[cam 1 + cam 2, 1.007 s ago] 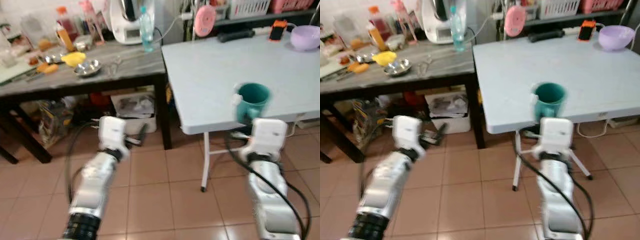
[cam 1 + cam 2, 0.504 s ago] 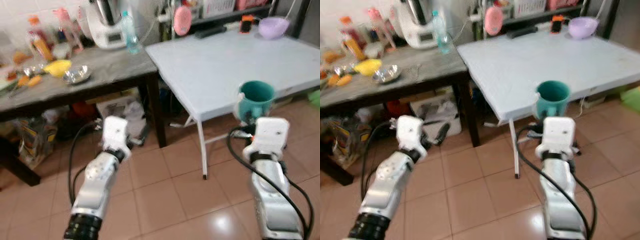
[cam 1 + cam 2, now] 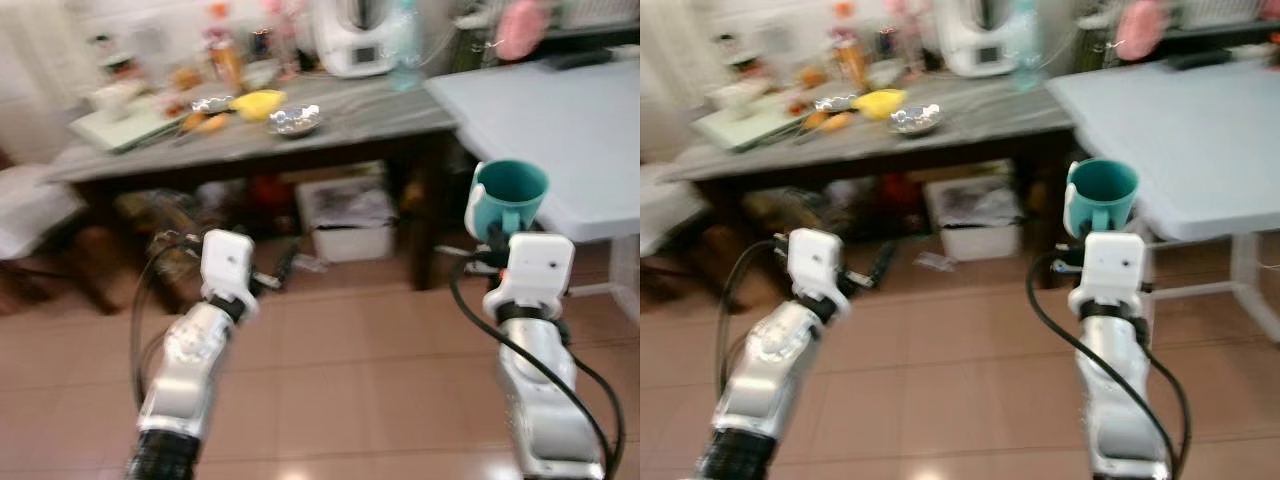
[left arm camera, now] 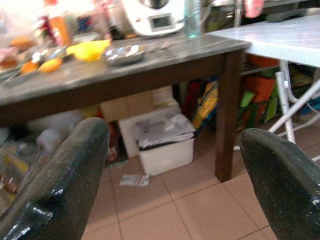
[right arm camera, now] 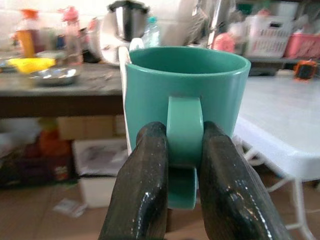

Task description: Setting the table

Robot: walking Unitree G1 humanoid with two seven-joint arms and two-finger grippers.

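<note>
Teal mug (image 5: 186, 95) sits upright, handle pinched by your right gripper (image 5: 184, 165); white table (image 3: 560, 130) lies ahead-right, nearest that arm. Left gripper (image 4: 175, 165) spread wide, empty.

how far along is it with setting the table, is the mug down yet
Not yet. Done: the teal mug is picked up, the right gripper shut on its handle. In hand: the mug is carried upright in the air, at the near edge of the white table. The left gripper is open and holds nothing. Left: setting the mug down on the white table; the near part of it in view is bare.
</note>
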